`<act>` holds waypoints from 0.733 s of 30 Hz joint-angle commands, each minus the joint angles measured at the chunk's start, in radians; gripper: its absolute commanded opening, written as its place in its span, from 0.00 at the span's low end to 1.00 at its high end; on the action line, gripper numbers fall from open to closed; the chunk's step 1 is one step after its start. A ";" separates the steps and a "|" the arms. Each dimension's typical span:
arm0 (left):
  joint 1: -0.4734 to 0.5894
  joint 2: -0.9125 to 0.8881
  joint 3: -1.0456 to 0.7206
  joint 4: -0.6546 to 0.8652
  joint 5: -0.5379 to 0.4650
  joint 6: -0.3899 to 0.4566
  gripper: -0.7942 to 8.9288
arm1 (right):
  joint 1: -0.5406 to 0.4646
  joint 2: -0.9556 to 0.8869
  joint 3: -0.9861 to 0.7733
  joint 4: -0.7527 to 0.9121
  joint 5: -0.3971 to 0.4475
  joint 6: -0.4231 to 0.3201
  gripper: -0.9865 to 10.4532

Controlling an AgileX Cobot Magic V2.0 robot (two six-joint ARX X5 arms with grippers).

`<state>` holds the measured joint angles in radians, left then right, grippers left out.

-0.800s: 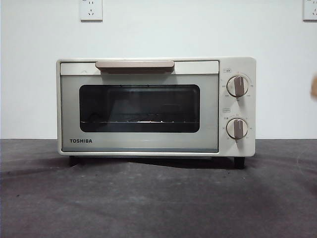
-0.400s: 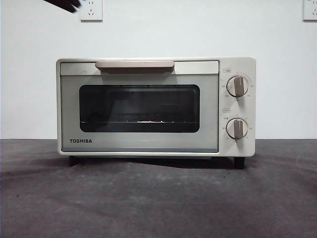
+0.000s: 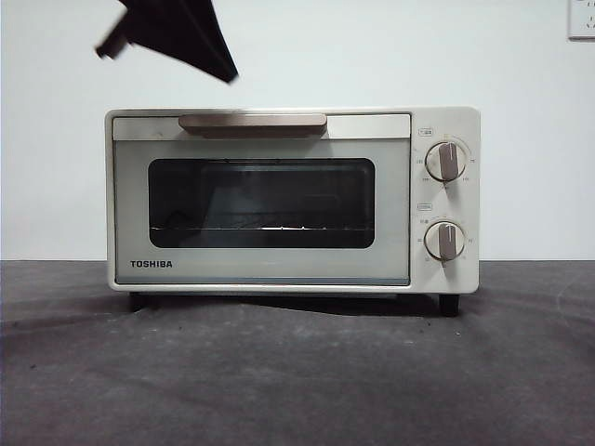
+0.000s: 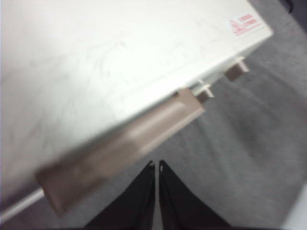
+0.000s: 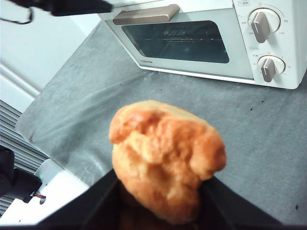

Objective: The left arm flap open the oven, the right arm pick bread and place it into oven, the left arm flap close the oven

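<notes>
1. Across the bench [image 3: 297,372], front view: the oven [image 3: 293,200] stands square to the camera, door shut flush, handle [image 3: 253,122] untouched along the door's top edge. Two knobs [image 3: 446,161] sit on its right panel. Wire rack dimly visible through the dark window; nothing on it that I can make out. A dark arm tip enters at upper left, above the oven's left end, clear of the handle.

2. Left wrist view: the left claw [image 4: 157,167] has its jaws pressed together, nothing between them. It hangs above the oven's front edge, just off the handle [image 4: 120,143] and not touching it. Picture is blurred. Oven top [image 4: 105,57] fills most of the frame.

3. Right wrist view: the right claw [image 5: 158,211] is clamped on the bread [image 5: 165,160], the loaf held between the jaws and lifted off the bench, well apart from the oven [image 5: 206,38]. Door reads shut from here too. The other arm shows as a dark bar at the top, near the handle's left end.

4. Progress, judged: bread pickup looks done. Door opening not yet done, though the left claw is placed for it. Left: flap door down, set bread on rack, flap door up.
</notes>
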<state>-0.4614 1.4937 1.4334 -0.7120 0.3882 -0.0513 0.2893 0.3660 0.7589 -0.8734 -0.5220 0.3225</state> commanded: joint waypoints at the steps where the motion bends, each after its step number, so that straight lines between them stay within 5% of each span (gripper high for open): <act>1: -0.018 0.047 0.032 0.045 -0.049 0.052 0.10 | 0.006 -0.001 0.016 0.014 0.011 0.010 0.24; 11: -0.023 0.102 0.032 0.061 -0.098 0.059 0.10 | 0.006 -0.001 0.016 0.013 0.025 0.011 0.24; 22: -0.039 0.102 0.032 -0.084 -0.119 0.103 0.10 | 0.006 -0.001 0.016 0.013 0.025 0.011 0.24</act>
<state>-0.4911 1.5665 1.4651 -0.7597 0.2886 0.0277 0.2893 0.3660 0.7589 -0.8734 -0.4973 0.3229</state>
